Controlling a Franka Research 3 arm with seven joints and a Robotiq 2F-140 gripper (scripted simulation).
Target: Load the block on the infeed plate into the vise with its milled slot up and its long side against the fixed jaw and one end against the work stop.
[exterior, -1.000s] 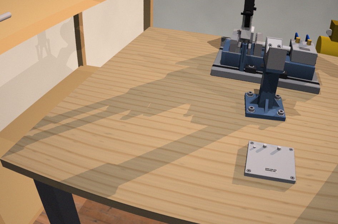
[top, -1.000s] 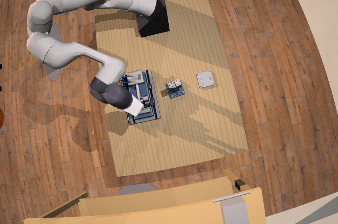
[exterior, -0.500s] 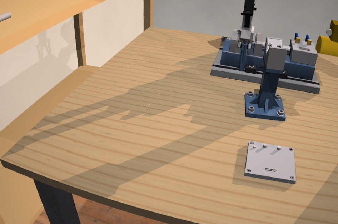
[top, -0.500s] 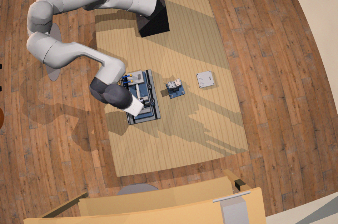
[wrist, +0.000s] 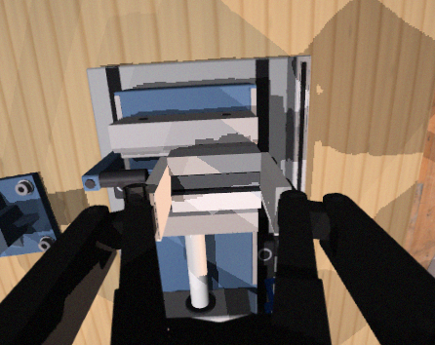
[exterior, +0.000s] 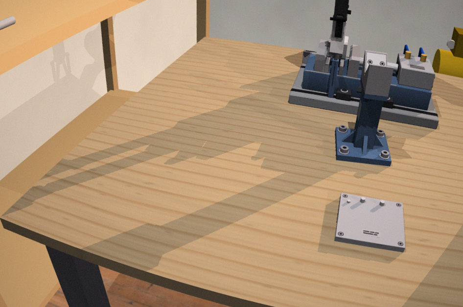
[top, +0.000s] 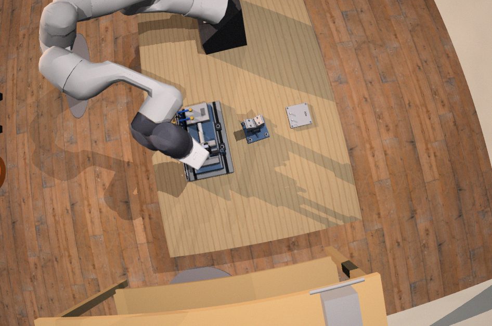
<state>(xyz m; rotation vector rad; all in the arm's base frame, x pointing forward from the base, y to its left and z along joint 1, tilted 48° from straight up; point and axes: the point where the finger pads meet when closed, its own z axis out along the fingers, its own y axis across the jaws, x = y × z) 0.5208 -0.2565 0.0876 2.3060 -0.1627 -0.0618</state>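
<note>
My gripper point(top: 206, 147) point(exterior: 337, 47) point(wrist: 215, 172) is shut on the part point(wrist: 217, 164), one finger at each end. The part is level, with its dark slot facing up and running from finger to finger. It is low over the gap of the open vise point(top: 228, 168) point(exterior: 317, 105) point(wrist: 97, 97), between the fixed jaw point(exterior: 320, 58) point(wrist: 182, 135) and the rod-side jaw point(exterior: 353, 60) point(wrist: 207, 224). The work stop point(wrist: 124, 177) points at the left finger. Fingers hide the part's ends; contact with bars, fixed jaw or stop cannot be told.
The V-block point(top: 254, 122) point(exterior: 378, 81) stands beside the vise on a blue post. The infeed plate point(top: 298, 117) point(exterior: 370, 221) lies beyond it, with small pins and no part. The air cylinder point(top: 196, 113) point(exterior: 415, 73) is at the vise's other end.
</note>
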